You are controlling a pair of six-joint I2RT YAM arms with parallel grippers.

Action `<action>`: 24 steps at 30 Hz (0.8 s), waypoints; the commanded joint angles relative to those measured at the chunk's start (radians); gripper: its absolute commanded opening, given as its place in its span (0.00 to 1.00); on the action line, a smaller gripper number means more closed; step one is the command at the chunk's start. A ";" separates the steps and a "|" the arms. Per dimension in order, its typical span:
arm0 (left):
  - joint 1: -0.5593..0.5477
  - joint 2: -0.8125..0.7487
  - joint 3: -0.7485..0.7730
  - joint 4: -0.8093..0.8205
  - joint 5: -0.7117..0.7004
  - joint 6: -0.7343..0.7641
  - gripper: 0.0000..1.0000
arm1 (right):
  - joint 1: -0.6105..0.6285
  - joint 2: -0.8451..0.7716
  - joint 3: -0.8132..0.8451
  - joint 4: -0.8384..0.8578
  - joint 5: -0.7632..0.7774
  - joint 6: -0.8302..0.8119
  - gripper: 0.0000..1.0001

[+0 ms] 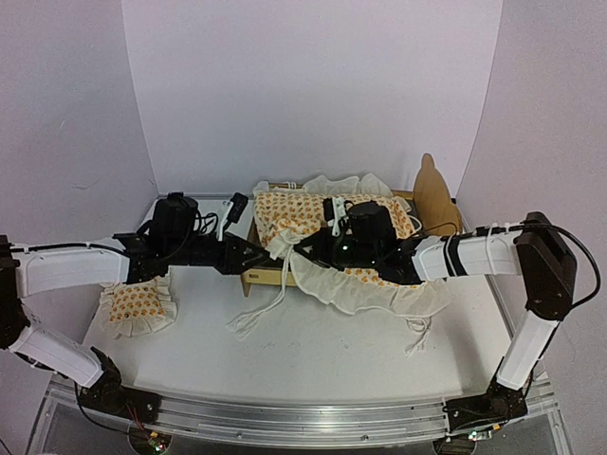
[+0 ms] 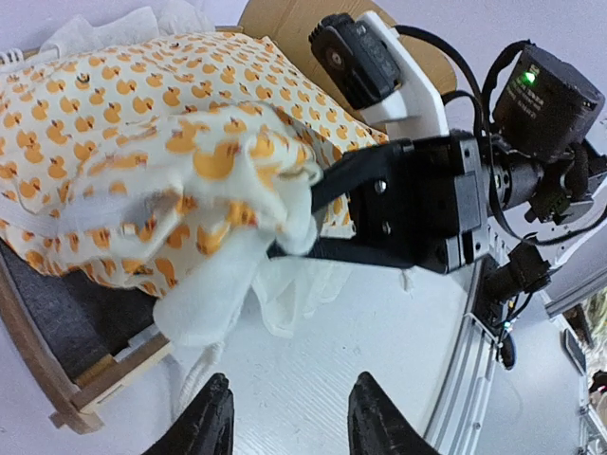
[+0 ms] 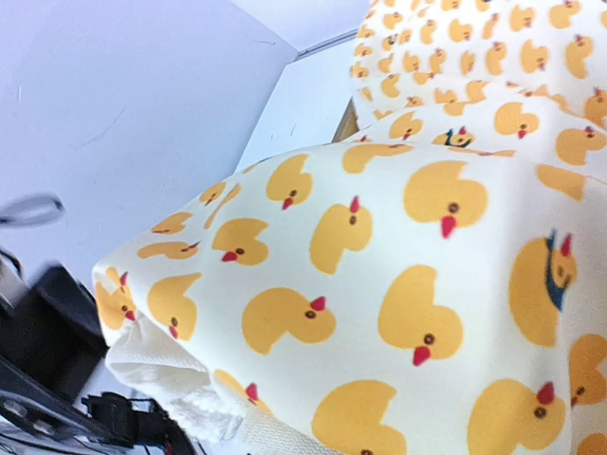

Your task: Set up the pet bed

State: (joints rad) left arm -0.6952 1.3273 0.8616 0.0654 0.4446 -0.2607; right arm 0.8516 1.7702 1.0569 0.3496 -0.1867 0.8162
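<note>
**Top view.** The bed (image 1: pixel 250 281) stands at the far edge of the desk (image 1: pixel 313 355), about mid-width, with its headboard (image 1: pixel 434 194) toward the far right corner. The cover (image 1: pixel 294 216) lies over it, and its ruffle and ties spill off the near side. The pillow (image 1: pixel 137 305) lies by the left edge. Both arms meet at the bed's left end.

Assessment: the frame is thin plywood, so probably light and stiff. It is likely to slide if pulled through the cloth. A side rail or the footboard edge looks the soundest place to hold. The cover is soft and slack.

**Left wrist view.** The left claw (image 2: pixel 289 422) is part open and empty over bare desk, just near of the bed's corner. The right claw (image 2: pixel 302 220) is pinched on a bunched fold of cover, which it holds raised clear of the grey base (image 2: pixel 57 303).

**Right wrist view.** Cover fills the frame and the right claw's fingers are hidden. A sliver of bed frame (image 3: pixel 345 123) shows at top.
</note>
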 commanded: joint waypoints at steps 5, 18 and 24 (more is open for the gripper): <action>-0.005 0.036 -0.147 0.411 0.176 -0.166 0.57 | -0.033 -0.010 0.089 -0.029 -0.234 0.104 0.00; 0.033 -0.163 -0.331 0.357 -0.013 -0.225 0.68 | -0.014 0.025 0.190 -0.413 -0.611 -0.071 0.42; 0.180 -0.214 -0.372 0.263 0.075 -0.352 0.69 | 0.042 -0.048 0.290 -0.896 -0.441 -0.463 0.60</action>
State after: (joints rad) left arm -0.5835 1.1175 0.4919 0.3470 0.4683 -0.5289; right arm 0.8558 1.8137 1.2545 -0.2264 -0.6811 0.6403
